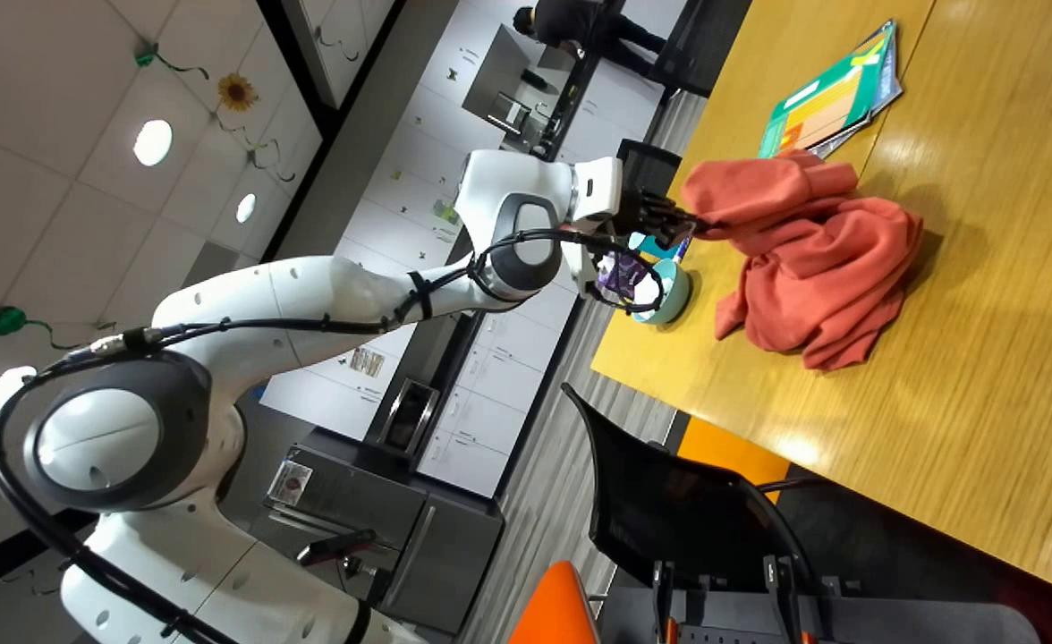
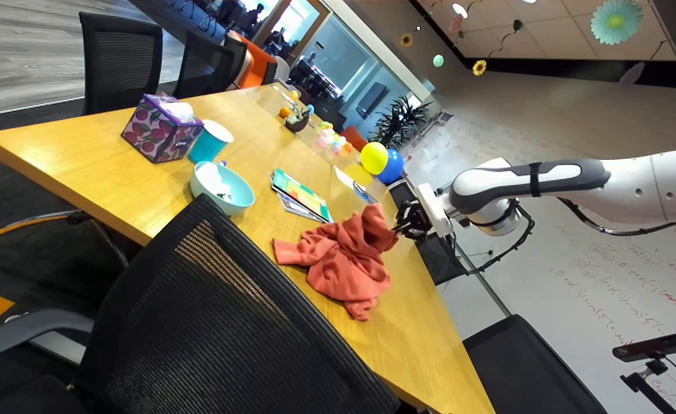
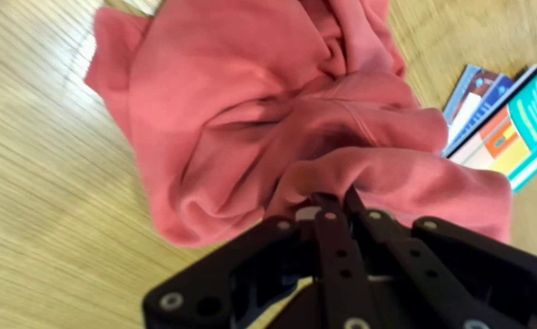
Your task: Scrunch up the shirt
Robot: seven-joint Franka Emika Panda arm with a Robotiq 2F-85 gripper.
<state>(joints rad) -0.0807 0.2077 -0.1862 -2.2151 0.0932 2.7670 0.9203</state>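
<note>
The coral-red shirt [image 1: 826,277] lies in a rumpled, folded heap on the wooden table. It shows in both exterior views [image 2: 344,267] and fills much of the wrist view [image 3: 250,82]. My gripper [image 1: 701,229] is shut on a fold at the edge of the shirt. That gripped part is lifted above the table, and the rest of the heap rests on the tabletop. In the wrist view the gripper's fingertips [image 3: 340,197] are close together with coral cloth pinched between them. The gripper [image 2: 399,227] also shows at the shirt's edge in an exterior view.
Flat books [image 1: 835,94] lie beside the shirt, very near it; they also show in the wrist view [image 3: 501,132]. A light-blue bowl [image 2: 237,198], a blue cup [image 2: 207,145] and a purple tissue box [image 2: 154,132] stand on the table [image 2: 56,149]. Black chairs [image 2: 229,322] stand at its edges.
</note>
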